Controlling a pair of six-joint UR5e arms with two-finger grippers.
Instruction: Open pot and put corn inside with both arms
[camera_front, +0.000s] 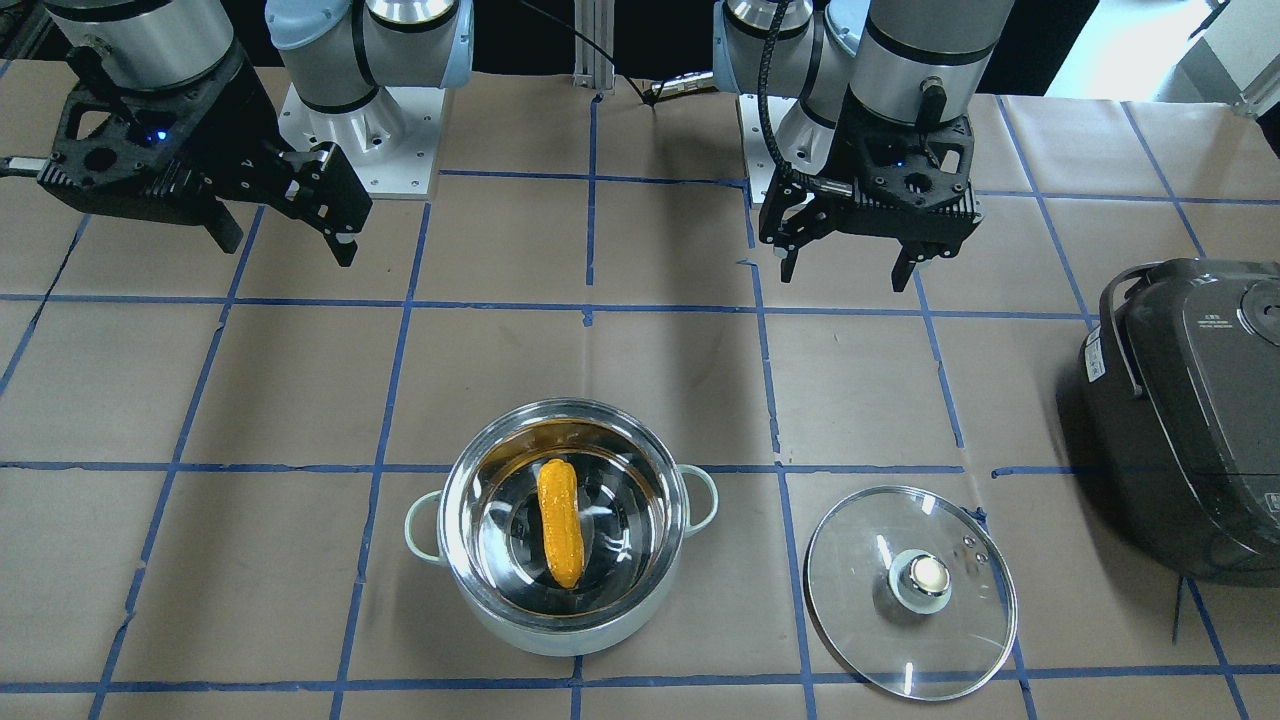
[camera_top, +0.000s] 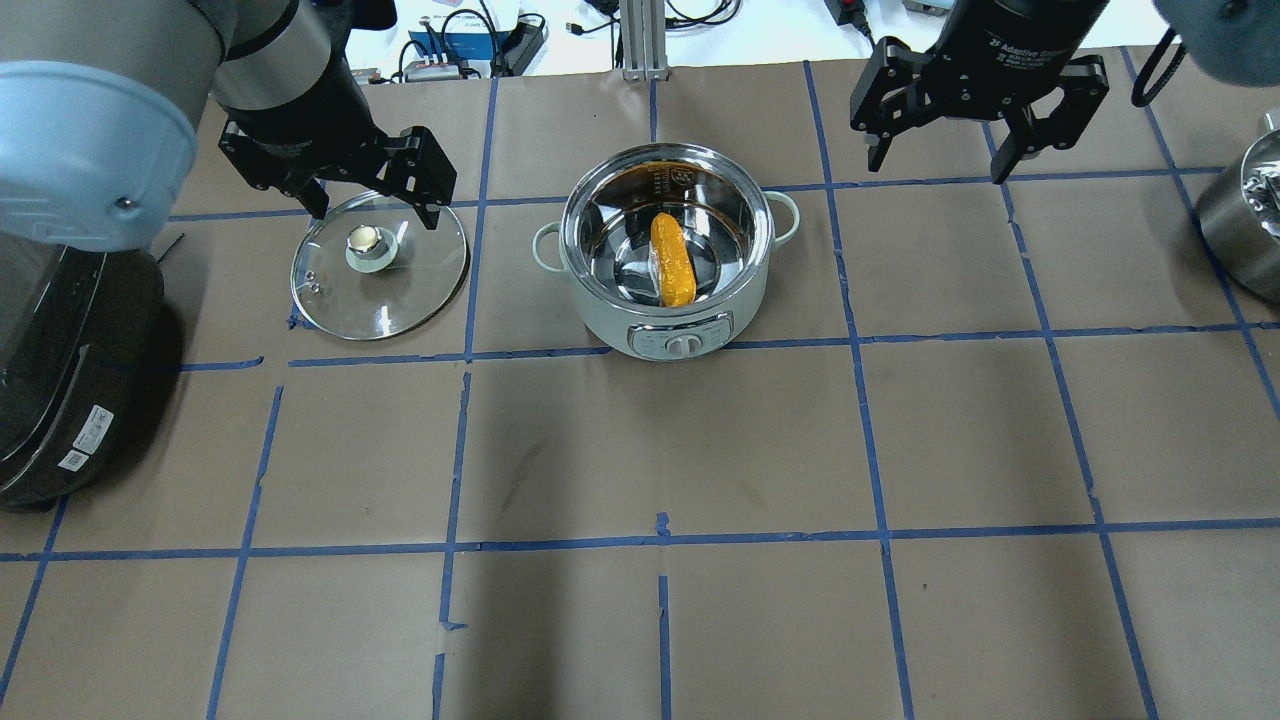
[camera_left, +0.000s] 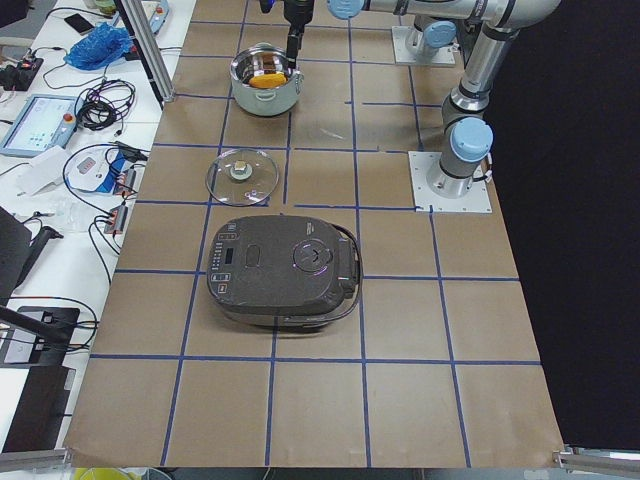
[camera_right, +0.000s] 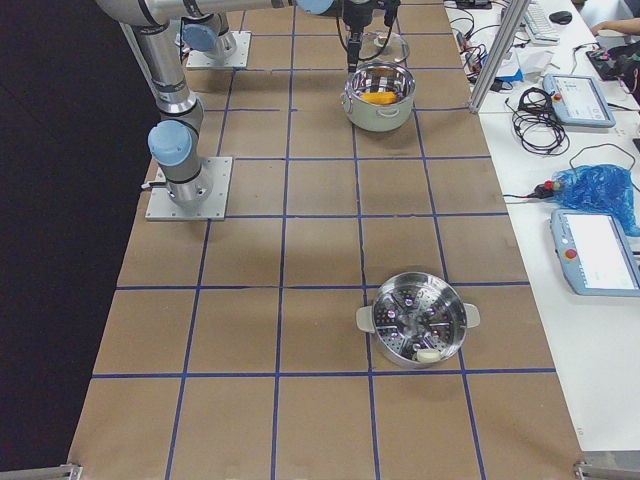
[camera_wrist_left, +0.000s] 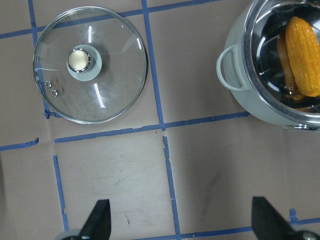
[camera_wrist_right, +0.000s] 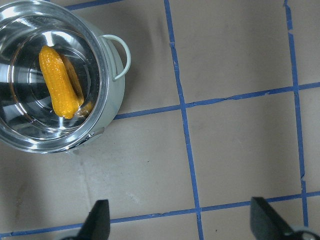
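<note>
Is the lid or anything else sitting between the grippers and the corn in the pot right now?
Nothing visible. The lid lies on the table beside the pot; the corn lies in the uncovered pot. The left gripper and right gripper hang open and empty.

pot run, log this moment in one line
pot: open | corn: inside pot | lid: off, flat beside pot | left gripper: open, empty | right gripper: open, empty

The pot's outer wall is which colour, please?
The pot is pale mint green, clearest in the overhead view.
</note>
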